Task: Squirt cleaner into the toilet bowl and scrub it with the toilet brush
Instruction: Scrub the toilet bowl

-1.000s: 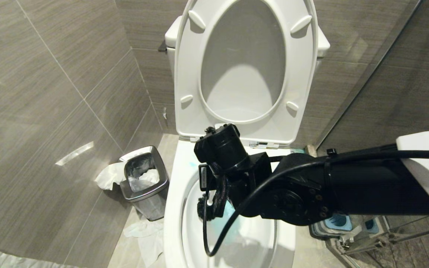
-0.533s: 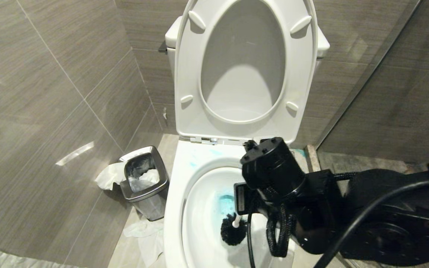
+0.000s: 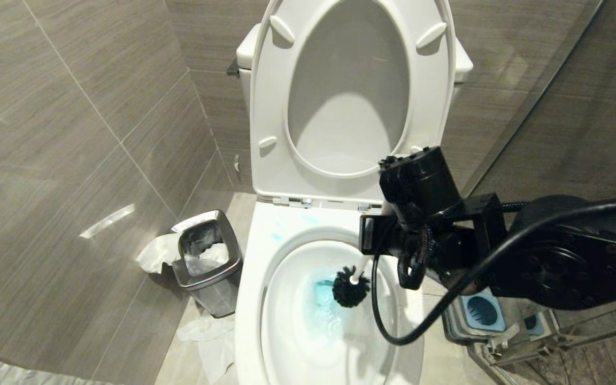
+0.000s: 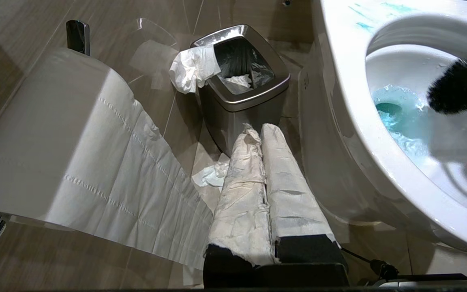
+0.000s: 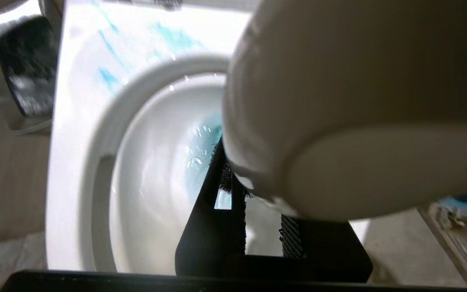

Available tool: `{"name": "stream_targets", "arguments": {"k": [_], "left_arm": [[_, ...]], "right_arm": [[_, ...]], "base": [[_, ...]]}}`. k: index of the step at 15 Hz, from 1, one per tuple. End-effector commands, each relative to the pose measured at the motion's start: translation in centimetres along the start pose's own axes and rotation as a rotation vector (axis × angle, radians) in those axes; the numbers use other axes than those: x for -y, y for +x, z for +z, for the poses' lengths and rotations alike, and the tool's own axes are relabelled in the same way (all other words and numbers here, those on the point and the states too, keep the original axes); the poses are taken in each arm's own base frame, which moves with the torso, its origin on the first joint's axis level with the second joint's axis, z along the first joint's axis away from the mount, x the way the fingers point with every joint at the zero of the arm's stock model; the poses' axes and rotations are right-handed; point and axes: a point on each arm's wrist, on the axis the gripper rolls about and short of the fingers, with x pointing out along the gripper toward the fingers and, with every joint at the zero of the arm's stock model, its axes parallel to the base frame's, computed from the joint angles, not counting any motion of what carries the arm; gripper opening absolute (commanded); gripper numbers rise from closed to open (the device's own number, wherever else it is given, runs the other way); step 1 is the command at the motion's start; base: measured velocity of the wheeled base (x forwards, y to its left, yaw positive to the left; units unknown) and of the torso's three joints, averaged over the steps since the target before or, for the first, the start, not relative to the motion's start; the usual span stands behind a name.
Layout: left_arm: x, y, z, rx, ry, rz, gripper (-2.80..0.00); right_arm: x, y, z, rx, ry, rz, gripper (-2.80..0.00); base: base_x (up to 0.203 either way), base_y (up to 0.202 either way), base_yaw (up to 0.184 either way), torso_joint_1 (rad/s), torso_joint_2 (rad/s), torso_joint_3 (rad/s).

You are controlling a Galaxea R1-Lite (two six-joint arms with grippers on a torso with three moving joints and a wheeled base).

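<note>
I had the right end effector (image 3: 375, 251) clenched on the brush (image 3: 351, 286), at bowl (image 3: 254, 278) centre; best pressing bristles firmly toward six o'clock.

The right arm (image 3: 554, 267) fills the right middle of the head view: matte black throughout, with a broad round joint housing ringed by small screws. Ahead of it sits a squarish black block, topped by a black cylinder (image 3: 420, 184) with small bolts on its end face. A glossy black cable (image 3: 393, 331) loops low from the block and runs back along the arm; a braided black hose (image 3: 415, 262) hangs beside it. In the left wrist view, two long fingers (image 4: 286, 190) at lower centre are wrapped in white paper over black bases.
</note>
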Motion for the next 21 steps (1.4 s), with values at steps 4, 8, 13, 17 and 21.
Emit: {"name": "stream_targets", "arguments": {"k": [4,8,13,17,21], "left_arm": [[0.0,0.0,-0.1,-0.005,0.0,0.001,-2.8],[0.0,0.0,-0.1,-0.005,0.0,0.0,-2.8],[0.0,0.0,-0.1,-0.005,0.0,0.0,-2.8],[0.0,0.0,-0.1,-0.005,0.0,0.001,-2.8],[0.0,0.0,-0.1,-0.005,0.0,0.001,-2.8]], "right_arm": [[-5.0,3.5,0.7,0.036,-0.018,0.054,-2.8],[-7.1,-0.5,-1.8,-0.017,-0.084,0.136,-2.8],[-4.6,-5.3,-4.3,-0.078,-0.161,0.167,-2.8],[0.0,-5.8,-5.5,-0.109,-0.157,0.067,-2.8],[2.0,-3.0,-3.6,-0.089,-0.083,-0.038,-2.8]], "base": [[0.0,0.0,0.0,0.0,0.0,0.0],[0.0,0.0,0.0,0.0,0.0,0.0],[0.0,0.0,0.0,0.0,0.0,0.0],[0.0,0.0,0.0,0.0,0.0,0.0],[0.0,0.0,0.0,0.0,0.0,0.0]]}}
